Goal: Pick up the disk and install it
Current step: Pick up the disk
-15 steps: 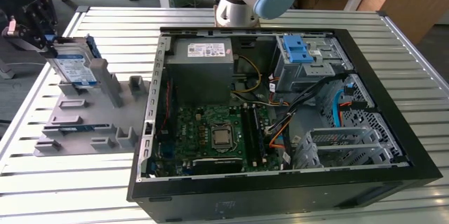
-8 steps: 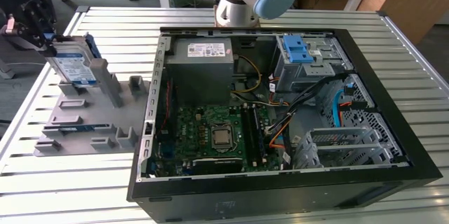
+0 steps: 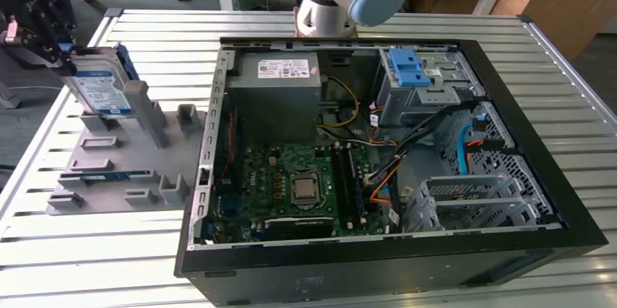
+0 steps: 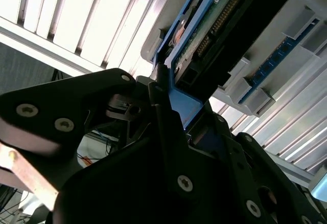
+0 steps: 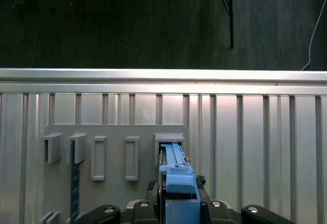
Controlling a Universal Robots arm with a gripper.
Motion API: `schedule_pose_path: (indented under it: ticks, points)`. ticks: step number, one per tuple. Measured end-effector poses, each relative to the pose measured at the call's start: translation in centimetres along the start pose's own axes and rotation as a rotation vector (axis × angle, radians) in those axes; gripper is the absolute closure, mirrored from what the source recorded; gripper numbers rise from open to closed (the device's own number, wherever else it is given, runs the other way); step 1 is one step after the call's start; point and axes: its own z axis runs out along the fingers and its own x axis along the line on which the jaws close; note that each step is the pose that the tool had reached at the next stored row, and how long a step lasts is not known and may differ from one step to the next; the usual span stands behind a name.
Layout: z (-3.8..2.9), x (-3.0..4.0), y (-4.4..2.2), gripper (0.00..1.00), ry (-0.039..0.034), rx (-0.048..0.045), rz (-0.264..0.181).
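Near the desk's (image 3: 115, 268) edge at the exterior view's left, the black pincer (image 3: 66, 56) clasps the disk (image 3: 98, 85), which stands tilted over a grey slotted holder (image 3: 121, 167). An open computer case (image 3: 386, 268) lies mid-desk, just beside the holder.

The disk (image 3: 100, 85) has its lower end tucked out of sight among the posts of the grey rack (image 3: 126, 178) by the worktop's (image 3: 144, 26) edge. The gripper (image 3: 66, 53) clamped on it gets chopped off by the exterior view's left border. In the second wrist view the gripper's black body covers the gripped end of the disk.
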Motion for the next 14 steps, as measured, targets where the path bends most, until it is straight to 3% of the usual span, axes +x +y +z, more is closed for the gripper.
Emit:
schedule_pose_path:
  ticks: [14]
  points:
    - [-0.74, -0.01, 0.02, 0.64, -0.0001, 0.0007, 0.000]
